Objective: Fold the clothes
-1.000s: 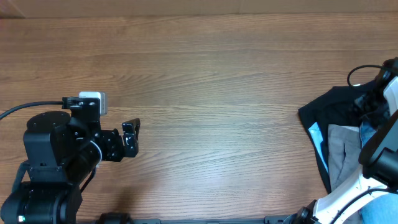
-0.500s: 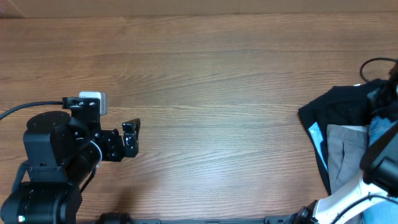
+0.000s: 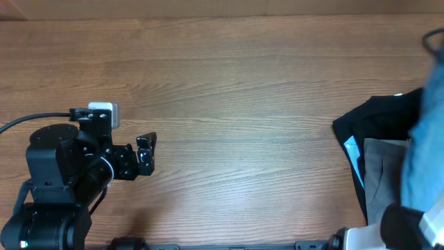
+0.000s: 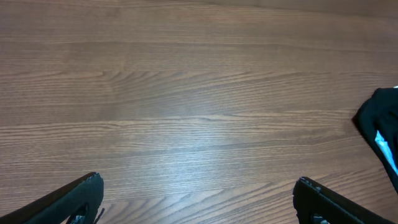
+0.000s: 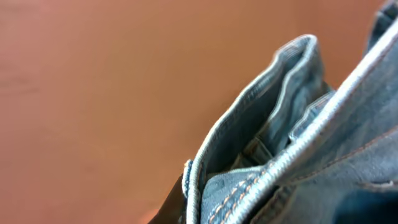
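Overhead: one jeans pair [image 3: 424,156], one black garment [image 3: 378,121].

The place reads as a robotics lab bench rather than a home. A wood-grain table [image 3: 243,83] fills most of the overhead and left wrist views. A black robot arm [image 3: 62,173] with a white camera module [image 3: 104,110] and a trailing cable [image 3: 28,123] sits at its edge. Opposite lies a heap of garments [image 3: 374,128], blue jeans [image 3: 424,146] among them.
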You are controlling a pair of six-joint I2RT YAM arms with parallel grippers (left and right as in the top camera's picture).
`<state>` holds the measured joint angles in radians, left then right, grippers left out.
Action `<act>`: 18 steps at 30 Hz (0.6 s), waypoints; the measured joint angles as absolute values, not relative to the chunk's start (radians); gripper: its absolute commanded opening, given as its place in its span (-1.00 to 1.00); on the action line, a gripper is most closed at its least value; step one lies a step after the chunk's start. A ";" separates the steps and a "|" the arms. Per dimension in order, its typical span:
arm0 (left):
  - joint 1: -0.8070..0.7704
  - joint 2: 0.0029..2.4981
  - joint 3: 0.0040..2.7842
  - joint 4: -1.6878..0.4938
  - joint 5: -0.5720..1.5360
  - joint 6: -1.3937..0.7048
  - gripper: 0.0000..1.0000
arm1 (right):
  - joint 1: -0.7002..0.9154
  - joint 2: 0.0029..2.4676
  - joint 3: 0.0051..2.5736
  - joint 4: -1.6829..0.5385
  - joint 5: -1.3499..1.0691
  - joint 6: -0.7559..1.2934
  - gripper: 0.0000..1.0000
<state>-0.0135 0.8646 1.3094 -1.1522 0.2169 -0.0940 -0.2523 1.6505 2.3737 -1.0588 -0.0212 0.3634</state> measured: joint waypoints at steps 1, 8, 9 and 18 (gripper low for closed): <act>-0.014 0.865 1.310 -1.152 0.216 -0.094 1.00 | -0.185 1.646 2.383 -1.029 -0.032 0.362 -0.93; -0.014 0.869 1.402 -1.153 0.197 -0.094 1.00 | 0.239 1.747 2.389 -0.952 -0.065 0.362 -0.93; -0.014 0.869 1.425 -1.153 0.193 -0.094 1.00 | 0.307 1.789 2.389 -0.953 -0.070 0.363 -0.93; -0.014 0.867 1.568 -1.191 0.181 -0.094 1.00 | 0.725 2.070 2.380 -0.959 -0.025 0.360 0.29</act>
